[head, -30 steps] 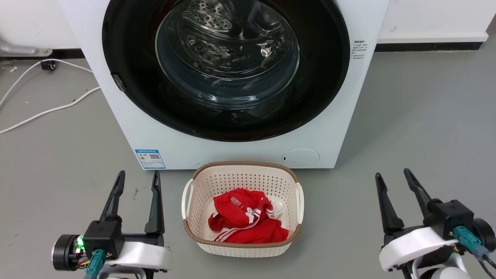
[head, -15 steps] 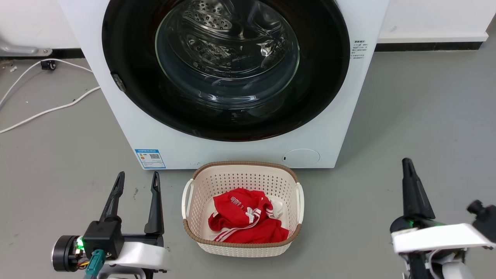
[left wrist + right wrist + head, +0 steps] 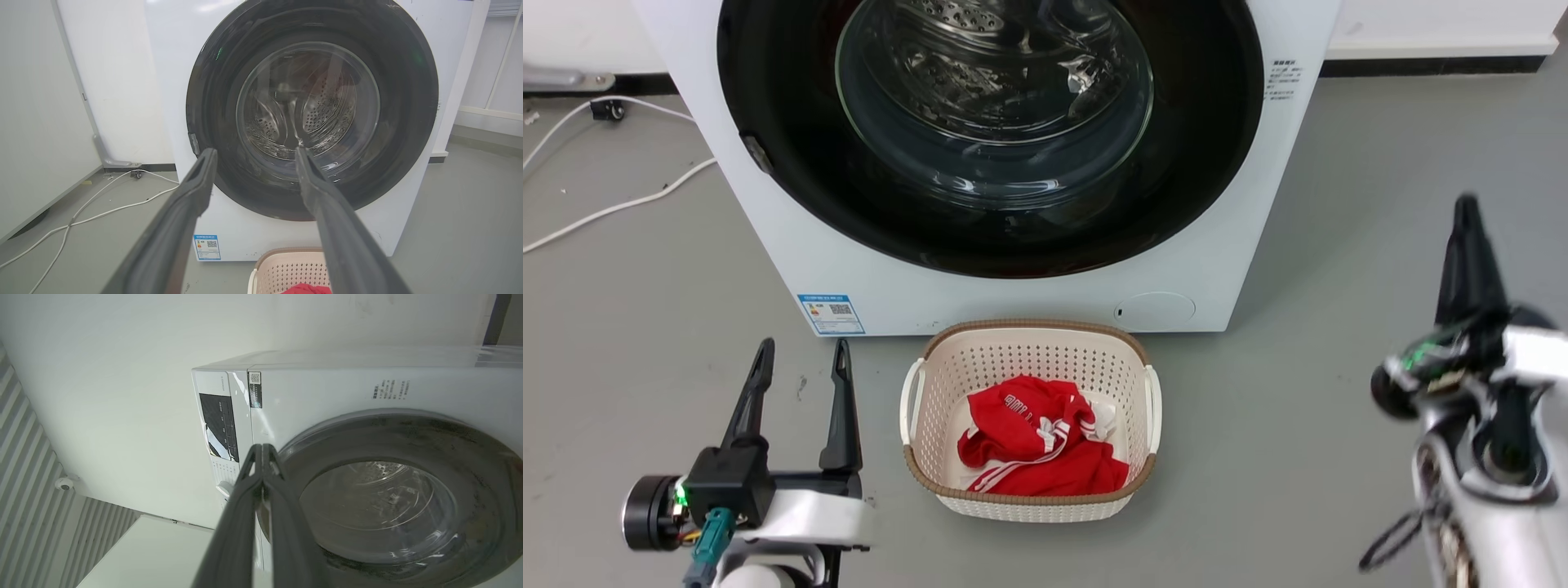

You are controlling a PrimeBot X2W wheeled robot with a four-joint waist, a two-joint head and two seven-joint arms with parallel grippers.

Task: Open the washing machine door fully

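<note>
Door (image 3: 990, 122): closed, seated flush in the front of the machine (image 3: 1013, 302), which stands at the far side of the floor. A basket (image 3: 1029, 359) holding a red garment (image 3: 1037, 457) stands just in front of it.

Left gripper (image 3: 802, 351): near left, low, fingers spread, nothing between them. Right gripper (image 3: 1467, 212): raised at the right and rolled onto its side. In the right wrist view its fingers (image 3: 261, 457) lie pressed together, holding nothing.

Step in hand, as judged: reach to the door rim.

1. Part the right fingers before contact; pressed together they can only push.
2. Find the pull point. A small grey tab (image 3: 756, 153) sits on the left rim, but the right gripper is going to the right rim, so the free edge is probably on the right.
3. Hook behind the rim and draw it outward along the hinge arc, not straight back.
4. Keep the forearm above the basket, and keep going until the door reaches its stop.

Not readable:
- The top of the door is cut off in the head view.
- No hinge can be made out, so the swing direction is unconfirmed.
- Whether the tab is a catch or a handle cannot be told.
- The right gripper is blurred in the head view.
- Clearance between the door's lower edge and the basket cannot be judged.
</note>
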